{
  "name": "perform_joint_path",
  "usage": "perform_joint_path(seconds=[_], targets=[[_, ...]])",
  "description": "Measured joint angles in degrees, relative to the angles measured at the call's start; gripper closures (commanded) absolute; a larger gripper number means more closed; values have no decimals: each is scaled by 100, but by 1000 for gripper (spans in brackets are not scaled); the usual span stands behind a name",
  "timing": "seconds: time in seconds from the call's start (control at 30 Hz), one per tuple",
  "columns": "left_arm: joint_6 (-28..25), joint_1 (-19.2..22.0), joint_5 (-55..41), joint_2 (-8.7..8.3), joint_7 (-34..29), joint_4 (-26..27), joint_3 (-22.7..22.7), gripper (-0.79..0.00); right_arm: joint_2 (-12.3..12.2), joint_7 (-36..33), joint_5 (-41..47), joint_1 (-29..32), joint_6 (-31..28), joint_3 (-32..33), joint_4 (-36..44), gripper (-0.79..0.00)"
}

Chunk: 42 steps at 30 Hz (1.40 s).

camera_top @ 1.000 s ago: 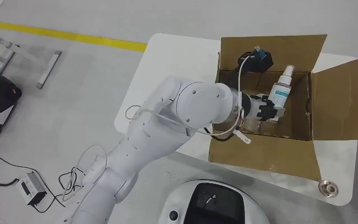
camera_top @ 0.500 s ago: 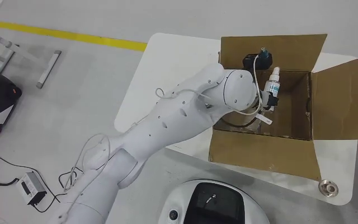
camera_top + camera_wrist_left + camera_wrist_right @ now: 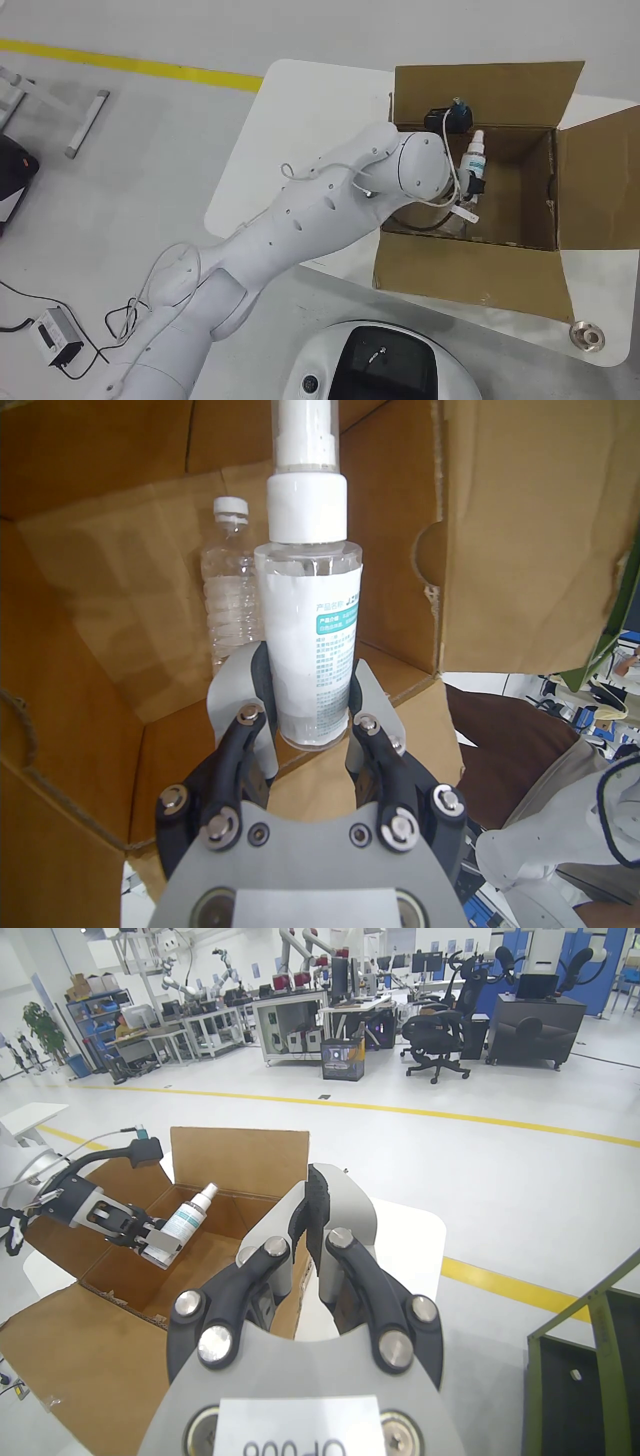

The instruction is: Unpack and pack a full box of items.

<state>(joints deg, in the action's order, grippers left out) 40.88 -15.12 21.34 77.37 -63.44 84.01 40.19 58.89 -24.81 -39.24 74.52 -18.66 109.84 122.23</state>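
An open cardboard box (image 3: 470, 268) stands on the white table (image 3: 300, 120). My left gripper (image 3: 471, 187) is over the box's left half, shut on the base of a clear spray bottle (image 3: 476, 152) with a white label and white cap. In the left wrist view the gripper (image 3: 310, 672) clamps the spray bottle (image 3: 310, 610) on both sides. Behind it a clear water bottle (image 3: 229, 590) lies on the floor of the box. My right gripper (image 3: 311, 1208) is shut with nothing in it, off to the side of the box (image 3: 240, 1163). From there the left gripper (image 3: 150, 1243) shows the spray bottle (image 3: 189, 1217) tilted.
The box flaps are folded outward on all sides, the right flap (image 3: 600, 180) widest. A small round metal piece (image 3: 586, 336) lies at the table's near right corner. A green-framed dark bin (image 3: 585, 1368) stands on the floor beside the right gripper.
My left arm has drawn back toward the box's left wall with the spray bottle held in it. The bottle has shifted left and now appears smaller from above.
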Motion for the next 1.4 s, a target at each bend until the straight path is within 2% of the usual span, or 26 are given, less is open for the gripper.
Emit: perform_joint_path(seconds=[0.23,0.27,0.3,0.33,0.37,0.4,0.43,0.63,0.83,1.03,1.2,1.3,1.4], targets=[[-86,547,-750,7,-85,-868,-792,0,0,0,0,0,0,0,0,0],[-78,642,-871,9,-77,-945,-905,-12,0,0,0,0,0,0,0,0],[-62,735,-995,10,-60,-1008,-1017,-111,0,0,0,0,0,0,0,0],[-28,854,-1162,10,-26,-1073,-1162,-160,0,0,0,0,0,0,0,0],[2,942,-1277,8,4,-1110,-1269,-123,0,0,0,0,0,0,0,0],[35,1031,-1371,4,37,-1143,-1385,-194,0,0,0,0,0,0,0,0],[77,1150,-1483,-3,79,-1179,-1545,-782,0,0,0,0,0,0,0,0],[331,1633,-2256,-55,334,-1212,-2181,-785,0,0,0,0,0,0,0,-3],[760,1975,-2778,-170,764,-865,-2478,-785,0,0,0,0,0,0,0,0],[1067,2105,-2612,-363,1074,-232,-2405,-785,0,0,0,0,0,0,0,0],[1086,2041,-2262,-542,1286,302,-2195,-785,-7,65,77,60,-106,64,53,0],[1075,1967,-2112,-650,1403,601,-2015,-785,-36,-129,429,21,-203,327,18,0],[919,1902,-1933,-754,1491,914,-1843,-785,-93,-611,861,-10,-407,668,-83,0]])
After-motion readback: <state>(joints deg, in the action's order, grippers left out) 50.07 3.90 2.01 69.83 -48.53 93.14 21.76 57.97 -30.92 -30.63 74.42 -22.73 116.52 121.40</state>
